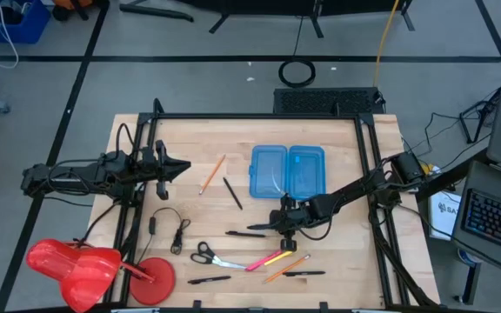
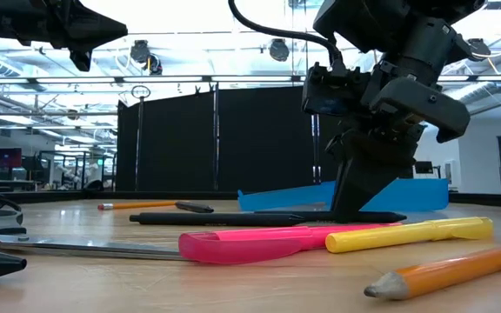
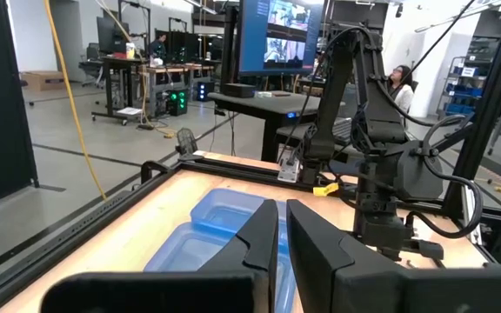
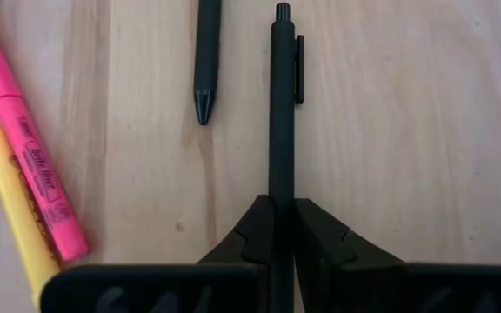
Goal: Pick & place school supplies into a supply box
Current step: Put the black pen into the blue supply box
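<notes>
Nearest the low camera lies an orange wooden pencil [image 2: 446, 272], with a yellow marker [image 2: 407, 233] and a pink marker [image 2: 259, 244] just behind it on the pale wooden bench [image 1: 337, 261]. Behind those, the right pincer [image 1: 283, 228] stands down on the bench, its fingers [image 4: 252, 235] closed narrow on a thin black click pen [image 4: 282, 113] that lies flat on the wood. A second black pen [image 4: 207, 56] lies just beside the gripped one, parallel and apart from it.

From above, the translucent blue plastic hinged box [image 1: 287, 170] lies open in two shallow halves toward the far side of the bench, just beyond the right pincer, with bare wood between it and the bench's far edge. Small black-handled scissors [image 1: 212, 256] sit near the front edge, left of the markers. Another orange pencil [image 1: 212, 174] and another black pen [image 1: 232, 192] lie left of the box, with open wood around them.

Over the bench's left edge the left pincer [image 1: 179, 167] hangs above the surface, fingers [image 3: 259, 239] nearly together and holding nothing. A looped black cable [image 1: 170, 228] lies near the left side, and a red plastic object [image 1: 72, 263] sits at the front left corner.
</notes>
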You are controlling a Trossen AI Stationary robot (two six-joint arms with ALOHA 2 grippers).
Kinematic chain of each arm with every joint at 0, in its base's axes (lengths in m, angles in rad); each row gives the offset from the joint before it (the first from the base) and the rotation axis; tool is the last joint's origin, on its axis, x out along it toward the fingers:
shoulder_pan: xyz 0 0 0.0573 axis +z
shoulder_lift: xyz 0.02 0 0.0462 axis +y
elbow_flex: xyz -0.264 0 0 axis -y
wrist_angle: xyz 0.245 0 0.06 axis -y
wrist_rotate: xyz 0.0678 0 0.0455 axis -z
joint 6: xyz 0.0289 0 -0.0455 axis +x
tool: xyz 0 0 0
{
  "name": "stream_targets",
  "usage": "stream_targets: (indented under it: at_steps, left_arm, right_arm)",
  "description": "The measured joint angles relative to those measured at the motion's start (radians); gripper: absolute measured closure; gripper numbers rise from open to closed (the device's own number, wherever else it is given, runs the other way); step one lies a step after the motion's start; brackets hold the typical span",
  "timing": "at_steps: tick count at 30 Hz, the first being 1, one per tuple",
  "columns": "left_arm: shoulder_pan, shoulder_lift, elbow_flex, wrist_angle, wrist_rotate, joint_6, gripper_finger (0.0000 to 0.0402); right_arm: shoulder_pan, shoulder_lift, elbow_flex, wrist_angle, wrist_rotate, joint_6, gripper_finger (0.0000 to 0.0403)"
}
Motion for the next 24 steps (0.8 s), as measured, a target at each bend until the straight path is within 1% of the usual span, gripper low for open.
stream_targets:
  at_steps: [7,15,19,24]
  left_arm:
    - [0.0,0.0,0.0,0.0,0.0,0.0,0.0371]
    - [0.0,0.0,0.0,0.0,0.0,0.0,0.0371]
    - [0.0,0.0,0.0,0.0,0.0,0.0,0.0371]
    - [0.0,0.0,0.0,0.0,0.0,0.0,0.0371]
  right_arm:
    - [0.0,-0.007,0.0,0.0,0.003,0.0,0.0388]
    - [0.003,-0.048,0.001,-0.003,0.024,0.008,0.0388]
    - [0.003,-0.066,0.002,-0.014,0.062,0.026,0.0389]
    - [0.003,-0.087,0.002,-0.062,0.15,0.062,0.0389]
